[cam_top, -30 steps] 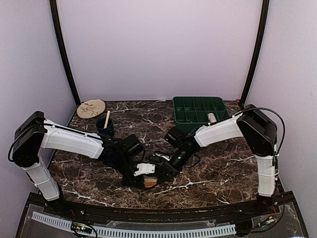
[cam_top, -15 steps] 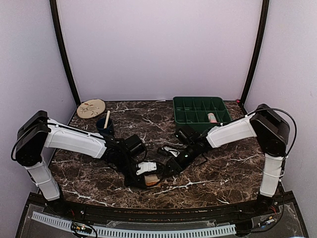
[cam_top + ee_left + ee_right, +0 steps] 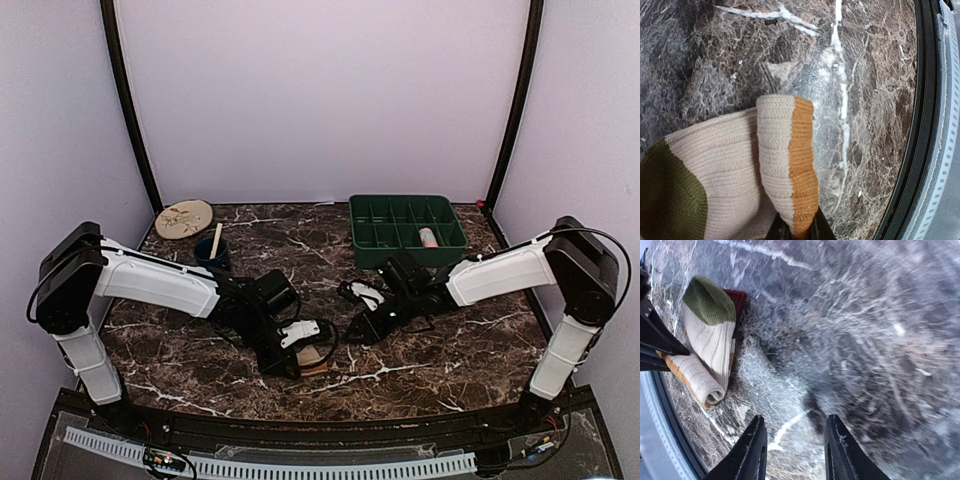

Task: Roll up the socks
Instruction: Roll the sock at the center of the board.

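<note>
Tan sock (image 3: pixel 730 165), orange-banded cuff folded over, lying on marble table (image 3: pixel 740 50) near front edge, pinched by left gripper (image 3: pixel 799 228). Right gripper (image 3: pixel 797 450) empty, jaws parted, near sock, not touching.

on the dark marbled surface (image 3: pixel 450 350), the left gripper (image 3: pixel 300 347) lies low at the near middle, right on a tan sock (image 3: pixel 313 357). the right gripper (image 3: pixel 358 328) sits near it, apart from the sock. a green compartment tray (image 3: pixel 405 199) at the back right holds a small pink bundle (image 3: pixel 428 237). back left stand a round beige plate (image 3: pixel 184 217) and a dark cup (image 3: pixel 212 258) with a stick (image 3: pixel 216 238) in it.
</note>
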Robot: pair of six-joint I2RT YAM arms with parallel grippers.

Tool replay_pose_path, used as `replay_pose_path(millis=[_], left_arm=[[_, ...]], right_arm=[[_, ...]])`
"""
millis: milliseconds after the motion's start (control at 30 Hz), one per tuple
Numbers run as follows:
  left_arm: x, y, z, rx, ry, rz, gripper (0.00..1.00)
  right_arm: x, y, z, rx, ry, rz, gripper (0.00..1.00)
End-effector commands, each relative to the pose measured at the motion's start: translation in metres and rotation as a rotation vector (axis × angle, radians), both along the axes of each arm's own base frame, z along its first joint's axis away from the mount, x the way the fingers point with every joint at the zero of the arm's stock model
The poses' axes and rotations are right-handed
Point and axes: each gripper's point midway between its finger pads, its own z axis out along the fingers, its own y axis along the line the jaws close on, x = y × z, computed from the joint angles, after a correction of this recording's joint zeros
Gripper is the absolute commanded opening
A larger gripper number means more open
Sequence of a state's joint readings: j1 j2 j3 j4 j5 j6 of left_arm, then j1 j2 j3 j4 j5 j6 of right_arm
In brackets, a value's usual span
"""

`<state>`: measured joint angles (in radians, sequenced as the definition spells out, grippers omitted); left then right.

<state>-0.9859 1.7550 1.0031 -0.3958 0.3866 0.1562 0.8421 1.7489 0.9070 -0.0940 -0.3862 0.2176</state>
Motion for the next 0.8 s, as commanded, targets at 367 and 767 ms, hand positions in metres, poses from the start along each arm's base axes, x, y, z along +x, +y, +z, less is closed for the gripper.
replay_pose_path(millis=[367,767], left_arm=[[0.001,-0.015,-0.002,-0.059,0.097,0.18,0.09],[-0.005,-0.01,-0.008,-0.113,0.158,0.305,0.08]], right_arm=[[-0.009,-0.003,0.022,-0.05,-0.347,0.11,0.36],[-0.035,0.005,0.038,-0.058,-0.51,0.218,0.35]])
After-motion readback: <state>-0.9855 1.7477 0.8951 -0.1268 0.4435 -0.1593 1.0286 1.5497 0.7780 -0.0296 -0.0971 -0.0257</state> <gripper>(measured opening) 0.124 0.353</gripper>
